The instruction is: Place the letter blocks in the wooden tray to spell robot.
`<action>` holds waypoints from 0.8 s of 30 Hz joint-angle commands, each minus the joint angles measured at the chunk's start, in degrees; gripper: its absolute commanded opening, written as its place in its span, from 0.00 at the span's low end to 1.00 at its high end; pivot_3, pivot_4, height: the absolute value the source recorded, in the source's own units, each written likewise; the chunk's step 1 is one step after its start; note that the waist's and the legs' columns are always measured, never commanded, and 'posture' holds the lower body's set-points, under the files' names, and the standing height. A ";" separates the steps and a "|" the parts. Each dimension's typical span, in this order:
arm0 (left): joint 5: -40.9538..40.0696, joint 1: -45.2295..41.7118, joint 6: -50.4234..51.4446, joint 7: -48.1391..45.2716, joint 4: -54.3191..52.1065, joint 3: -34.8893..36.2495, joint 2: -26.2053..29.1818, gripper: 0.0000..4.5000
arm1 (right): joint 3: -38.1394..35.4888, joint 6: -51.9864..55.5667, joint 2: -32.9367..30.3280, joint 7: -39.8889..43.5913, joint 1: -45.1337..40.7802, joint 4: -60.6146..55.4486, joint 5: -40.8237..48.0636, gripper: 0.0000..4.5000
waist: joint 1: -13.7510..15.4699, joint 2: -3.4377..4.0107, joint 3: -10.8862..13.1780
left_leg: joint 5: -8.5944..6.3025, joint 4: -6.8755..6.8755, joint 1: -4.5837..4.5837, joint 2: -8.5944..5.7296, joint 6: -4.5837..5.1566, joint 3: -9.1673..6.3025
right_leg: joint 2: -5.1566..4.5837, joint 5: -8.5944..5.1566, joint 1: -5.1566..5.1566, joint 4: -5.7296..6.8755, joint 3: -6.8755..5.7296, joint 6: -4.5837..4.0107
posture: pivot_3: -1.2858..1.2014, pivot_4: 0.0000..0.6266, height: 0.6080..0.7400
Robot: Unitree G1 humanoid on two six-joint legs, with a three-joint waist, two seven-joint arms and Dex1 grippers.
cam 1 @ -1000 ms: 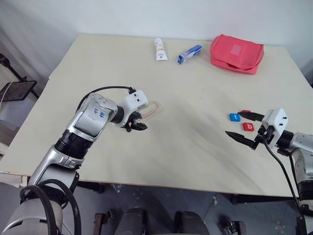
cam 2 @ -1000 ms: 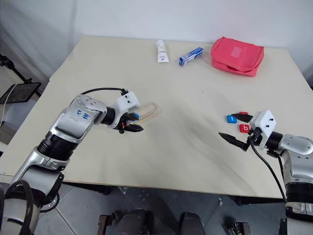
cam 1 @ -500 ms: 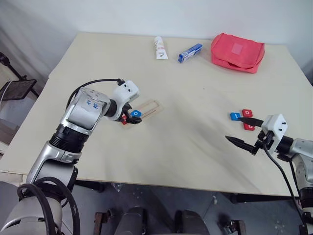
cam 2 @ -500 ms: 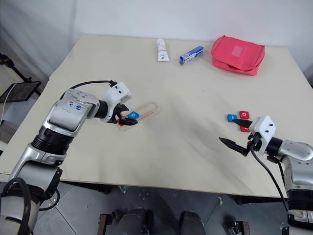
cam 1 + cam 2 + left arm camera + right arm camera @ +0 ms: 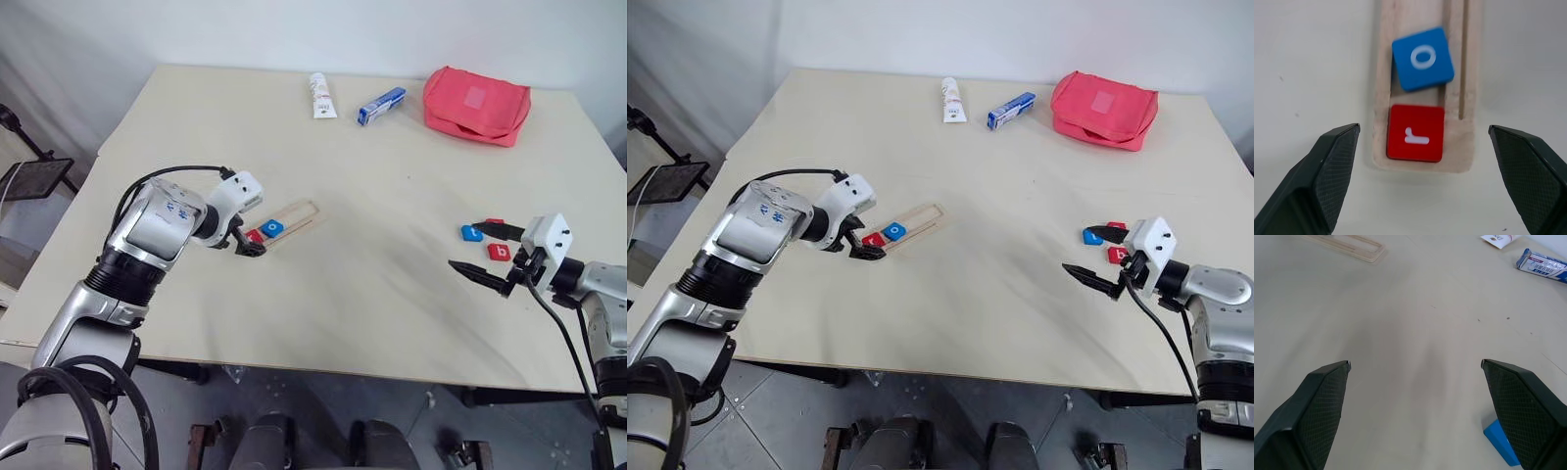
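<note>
The wooden tray [image 5: 294,217] lies left of the table's middle. At its near end a red "r" block [image 5: 1415,132] lies flat, and a blue "o" block [image 5: 1422,58] sits right behind it, slightly skewed. My left gripper [image 5: 247,245] hovers just off that end of the tray, open and holding nothing. At the right, a blue block [image 5: 470,233], a red "b" block [image 5: 499,252] and another red block [image 5: 1114,226] lie loose on the table. My right gripper [image 5: 465,245] stands open beside them, its upper finger partly covering the far red block.
Along the table's far edge lie a white tube [image 5: 320,96], a blue-and-white box [image 5: 380,107] and a red pouch [image 5: 475,106]. Bare tabletop [image 5: 382,245] stretches between the tray and the loose blocks. The table's front edge runs close under both arms.
My left gripper has opened, leaving the blue "o" block in the tray behind the "r", and has drawn back to the left. The right gripper has stayed open beside the loose blocks.
</note>
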 commanded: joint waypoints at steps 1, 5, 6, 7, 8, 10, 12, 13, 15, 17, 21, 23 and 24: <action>1.49 -1.63 -2.97 -0.33 2.16 -0.56 -0.07 1.00 | -0.66 -0.46 -0.98 0.22 -0.31 -0.62 0.36 1.00 | 0.02 0.00 0.00 | 0.00 0.00 0.00 0.00 0.00 0.00 | 0.00 0.00 0.00 0.00 0.00 0.00 | 0.52 0.24 1.00; 2.71 -2.63 -6.26 -0.43 7.24 -0.82 -1.09 1.00 | -1.16 -0.17 -1.25 0.05 0.58 -1.47 0.58 1.00 | 0.02 0.00 0.00 | 0.00 0.02 -0.02 0.00 0.00 0.00 | 0.00 0.00 -0.02 0.02 -0.03 0.00 | 0.52 0.24 1.00; 2.91 -2.86 -7.11 -0.62 8.49 -0.95 -1.44 1.00 | -1.27 -0.12 -1.35 0.03 0.81 -1.64 0.62 1.00 | 0.01 0.00 0.00 | 0.00 0.04 -0.02 0.00 0.00 0.00 | -0.01 0.00 -0.02 0.04 -0.04 0.00 | 0.52 0.24 1.00; 3.23 -3.04 -8.10 -0.91 9.61 -1.31 -1.71 1.00 | -1.35 -0.09 -1.43 0.02 0.95 -1.74 0.65 1.00 | 0.04 0.00 0.00 | 0.00 0.03 -0.02 0.00 0.00 0.00 | -0.01 0.00 -0.02 0.05 -0.04 0.00 | 0.52 0.24 1.00; 3.49 -3.21 -9.01 -1.14 10.75 -1.54 -2.05 1.00 | -1.42 -0.06 -1.49 -0.03 1.05 -1.81 0.67 1.00 | 0.03 0.00 0.00 | 0.00 0.04 -0.02 -0.01 0.00 -0.01 | -0.01 0.00 -0.02 0.07 -0.04 0.00 | 0.52 0.24 1.00; 4.04 -3.59 -10.63 -1.26 12.98 -1.63 -2.89 1.00 | -1.47 -0.05 -1.56 -0.10 1.15 -1.87 0.68 1.00 | 0.05 0.00 0.00 | 0.00 0.05 0.00 -0.01 0.00 0.00 | -0.02 0.00 -0.01 0.09 -0.05 0.00 | 0.52 0.24 1.00; 4.72 -4.05 -11.88 -1.93 14.54 -1.95 -3.46 1.00 | -1.54 0.07 -1.65 -0.16 1.26 -2.07 0.74 1.00 | 0.09 0.00 0.00 | 0.00 0.10 0.00 -0.01 0.00 0.00 | -0.02 0.00 0.00 0.11 -0.05 0.00 | 0.52 0.24 1.00; 5.03 -4.21 -12.26 -2.22 15.02 -2.00 -3.64 1.00 | -1.57 0.11 -1.67 -0.16 1.30 -2.11 0.76 1.00 | 0.08 0.00 0.00 | 0.00 0.13 0.00 -0.01 0.01 0.00 | -0.02 0.00 0.01 0.12 -0.05 0.00 | 0.52 0.24 1.00; 5.58 -4.48 -12.97 -3.16 16.29 -2.42 -4.16 1.00 | -1.60 0.11 -1.70 -0.28 1.32 -2.18 0.72 1.00 | 0.08 0.00 0.00 | 0.01 0.16 0.00 -0.02 0.02 0.01 | -0.03 0.00 0.02 0.12 -0.03 0.00 | 0.52 0.24 1.00; 6.53 -4.07 -13.53 -5.11 16.76 -3.85 -4.05 1.00 | -1.64 0.24 -1.67 -0.48 1.44 -2.49 0.73 1.00 | 0.08 0.00 0.00 | 0.01 0.17 0.01 -0.02 0.02 0.01 | -0.03 0.00 0.02 0.14 -0.04 0.00 | 0.52 0.24 1.00; 8.02 -2.86 -13.29 -7.98 16.22 -5.29 -3.57 1.00 | -1.79 0.37 -1.71 -0.75 1.91 -3.04 0.83 1.00 | -0.01 0.01 -0.01 | 0.01 0.16 0.05 -0.03 0.02 0.02 | -0.04 0.00 0.03 0.17 -0.02 0.00 | 0.52 0.24 1.00; 8.90 -2.44 -13.63 -8.13 15.78 -5.29 -3.27 1.00 | -1.92 0.38 -1.78 -0.90 2.18 -3.29 0.83 1.00 | -0.05 0.01 -0.01 | 0.01 0.15 0.07 -0.02 0.03 0.03 | -0.04 0.00 0.03 0.18 -0.02 0.00 | 0.52 0.24 1.00; 9.36 -2.35 -13.45 -8.07 15.74 -5.22 -3.15 0.91 | -1.97 0.44 -1.81 -0.98 2.29 -3.40 0.85 1.00 | -0.06 0.01 -0.01 | 0.01 0.15 0.07 -0.02 0.02 0.03 | -0.04 0.00 0.03 0.18 -0.02 0.00 | 0.52 0.24 1.00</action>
